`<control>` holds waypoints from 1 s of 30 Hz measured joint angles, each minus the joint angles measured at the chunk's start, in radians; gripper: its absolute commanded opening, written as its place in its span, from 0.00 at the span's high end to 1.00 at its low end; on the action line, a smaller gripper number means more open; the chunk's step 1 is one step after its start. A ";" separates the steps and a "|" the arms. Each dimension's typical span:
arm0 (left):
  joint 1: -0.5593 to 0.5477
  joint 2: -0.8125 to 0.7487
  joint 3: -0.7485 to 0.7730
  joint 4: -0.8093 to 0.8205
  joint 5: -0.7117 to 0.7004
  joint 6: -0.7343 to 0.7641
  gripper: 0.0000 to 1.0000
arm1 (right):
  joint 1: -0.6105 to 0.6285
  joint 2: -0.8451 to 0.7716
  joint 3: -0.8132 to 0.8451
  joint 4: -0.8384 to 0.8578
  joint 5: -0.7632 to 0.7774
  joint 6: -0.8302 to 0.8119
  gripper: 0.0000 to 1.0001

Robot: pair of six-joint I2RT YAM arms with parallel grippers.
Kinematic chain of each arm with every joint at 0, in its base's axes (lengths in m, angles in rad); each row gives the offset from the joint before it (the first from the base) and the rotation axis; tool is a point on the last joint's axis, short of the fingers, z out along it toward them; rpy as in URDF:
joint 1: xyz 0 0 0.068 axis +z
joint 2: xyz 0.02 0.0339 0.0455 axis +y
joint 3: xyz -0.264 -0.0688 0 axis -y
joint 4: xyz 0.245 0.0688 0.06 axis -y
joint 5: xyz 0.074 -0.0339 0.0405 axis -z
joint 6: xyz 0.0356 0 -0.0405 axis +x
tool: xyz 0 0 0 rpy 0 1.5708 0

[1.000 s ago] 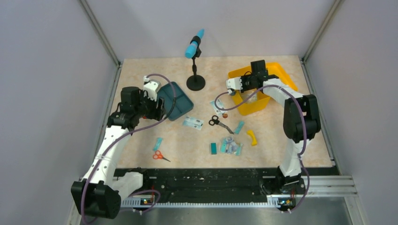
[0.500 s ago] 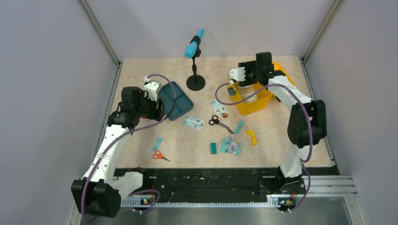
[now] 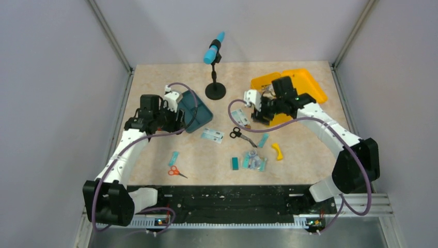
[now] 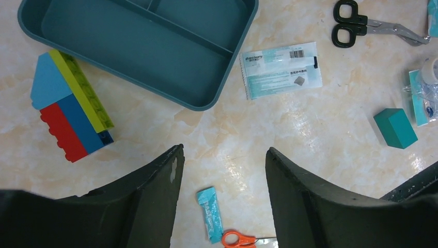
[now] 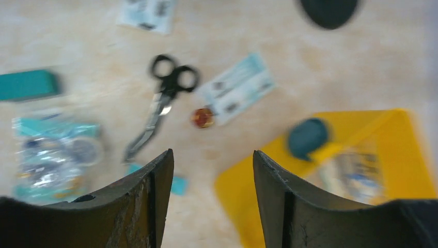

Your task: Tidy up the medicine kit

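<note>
The yellow medicine kit (image 3: 304, 85) lies open at the back right, lid flat to the right of the box; its front corner also shows in the right wrist view (image 5: 372, 155). The dark teal insert tray (image 3: 199, 111) lies empty on the table at the left, apart from the kit, and fills the top of the left wrist view (image 4: 139, 46). My left gripper (image 3: 176, 118) is open and empty beside the tray's near edge (image 4: 222, 155). My right gripper (image 3: 258, 111) is open and empty over the table at the kit's front left corner (image 5: 213, 155).
Loose on the table are a white packet (image 4: 281, 70), black scissors (image 3: 240, 135), a teal block (image 4: 395, 128), a clear bag of supplies (image 3: 253, 161), a teal sachet (image 4: 210, 214), orange scissors (image 3: 176, 172) and a yellow curved piece (image 3: 278, 151). A toy brick block (image 4: 69, 111) lies by the tray. A microphone stand (image 3: 215, 90) stands at the back centre.
My right arm has swung from above the kit forward and left, out over the table by the kit's front corner. My left gripper has moved down a little by the tray.
</note>
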 measured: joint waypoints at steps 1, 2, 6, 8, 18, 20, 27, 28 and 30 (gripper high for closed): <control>0.000 0.007 0.000 0.000 0.003 0.000 0.36 | 0.014 0.000 -0.031 -0.035 -0.019 0.009 0.43; 0.000 0.012 0.000 -0.001 0.005 -0.002 0.37 | 0.031 0.001 -0.071 -0.071 -0.039 0.020 0.42; 0.000 0.038 0.000 -0.016 0.011 -0.003 0.37 | 0.055 0.005 -0.204 -0.177 -0.075 0.047 0.41; 0.000 0.039 0.000 -0.024 0.012 -0.004 0.37 | 0.059 0.005 -0.263 -0.200 -0.076 0.062 0.41; 0.000 0.039 -0.008 -0.026 0.018 -0.024 0.37 | 0.063 0.005 -0.387 -0.141 -0.049 0.188 0.45; 0.000 0.037 -0.012 -0.026 0.018 -0.025 0.37 | 0.066 0.005 -0.387 -0.119 -0.048 0.203 0.48; 0.000 0.014 -0.036 -0.025 0.016 -0.027 0.37 | 0.127 0.017 -0.425 -0.045 -0.025 0.247 0.54; 0.000 0.011 -0.039 -0.025 0.016 -0.028 0.37 | 0.138 0.022 -0.430 -0.038 -0.018 0.253 0.55; 0.000 0.006 -0.043 -0.024 0.014 -0.028 0.37 | 0.156 0.031 -0.440 -0.021 -0.002 0.259 0.55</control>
